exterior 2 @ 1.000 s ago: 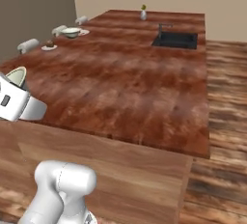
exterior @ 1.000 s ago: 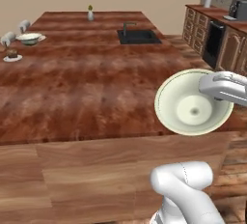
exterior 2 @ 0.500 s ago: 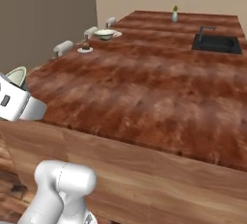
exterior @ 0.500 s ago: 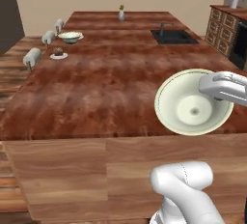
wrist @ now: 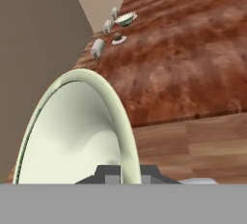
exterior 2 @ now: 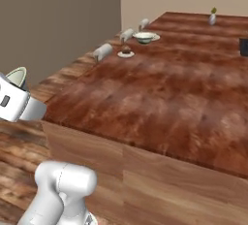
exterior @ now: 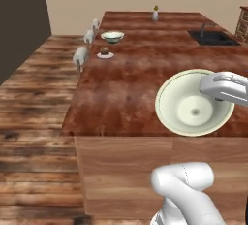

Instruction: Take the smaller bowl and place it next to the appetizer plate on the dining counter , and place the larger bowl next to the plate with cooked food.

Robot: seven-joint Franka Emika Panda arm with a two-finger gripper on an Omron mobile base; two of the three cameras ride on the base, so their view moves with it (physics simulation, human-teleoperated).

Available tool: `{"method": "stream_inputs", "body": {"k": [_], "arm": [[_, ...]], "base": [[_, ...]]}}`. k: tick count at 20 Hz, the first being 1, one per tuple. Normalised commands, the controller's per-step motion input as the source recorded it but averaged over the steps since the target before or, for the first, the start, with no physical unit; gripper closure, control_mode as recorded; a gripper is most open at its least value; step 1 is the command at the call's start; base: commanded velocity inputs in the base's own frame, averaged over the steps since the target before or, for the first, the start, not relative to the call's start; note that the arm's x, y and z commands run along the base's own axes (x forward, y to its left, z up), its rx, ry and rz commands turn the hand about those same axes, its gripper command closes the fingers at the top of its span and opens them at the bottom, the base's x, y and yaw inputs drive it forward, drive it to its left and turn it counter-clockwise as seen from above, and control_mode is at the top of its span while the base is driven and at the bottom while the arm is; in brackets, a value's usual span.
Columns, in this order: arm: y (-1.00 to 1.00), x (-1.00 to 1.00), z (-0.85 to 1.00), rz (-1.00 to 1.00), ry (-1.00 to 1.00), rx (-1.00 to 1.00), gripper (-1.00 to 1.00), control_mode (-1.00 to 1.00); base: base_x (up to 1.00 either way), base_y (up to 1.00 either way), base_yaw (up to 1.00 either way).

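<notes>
My gripper (exterior: 211, 89) is shut on the right rim of the larger bowl (exterior: 190, 104), cream-green inside, held tilted above the near edge of the dining counter (exterior: 126, 88). In the hand view the larger bowl (wrist: 77, 131) stands edge-on over the fingertips. It also peeks above the hand in the right base view (exterior 2: 17, 76). Far down the counter's left side lies the appetizer plate (exterior: 104, 54) with a dark brown chunk, and the smaller bowl (exterior: 112, 36) stands just beyond it. A white plate rim (exterior 2: 155, 37) shows beside that bowl; its food is hidden.
White-cushioned stools (exterior: 81, 54) line the counter's left edge. A dark sink (exterior: 213, 37) is set in the far right of the top, and a small bottle (exterior: 155, 13) stands at the far end. Wooden floor (exterior: 34, 112) spreads to the left.
The base has moved, so the whole scene has shifted: the counter's left edge, the stools and the plates now sit nearer the middle of the views. The bowl stays in the gripper.
</notes>
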Motion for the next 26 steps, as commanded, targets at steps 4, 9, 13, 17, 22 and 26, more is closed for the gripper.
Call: {"method": "stream_inputs", "body": {"k": [4, 9, 13, 17, 22, 26], "arm": [[0.0, 0.0, 0.0, 0.0, 0.0, 0.0, 1.0, 1.0], [0.0, 0.0, 0.0, 0.0, 0.0, 0.0, 1.0, 1.0], [0.0, 0.0, 0.0, 0.0, 0.0, 0.0, 1.0, 1.0], [0.0, 0.0, 0.0, 0.0, 0.0, 0.0, 1.0, 1.0], [0.0, 0.0, 0.0, 0.0, 0.0, 0.0, 1.0, 1.0], [0.0, 0.0, 0.0, 0.0, 0.0, 0.0, 1.0, 1.0]], "base": [[0.44, 1.0, 0.16], [0.58, 1.0, 0.17], [0.79, 1.0, 0.15], [0.93, 1.0, 0.12], [0.96, 0.99, -0.02], [0.72, 0.7, -0.3]]}}
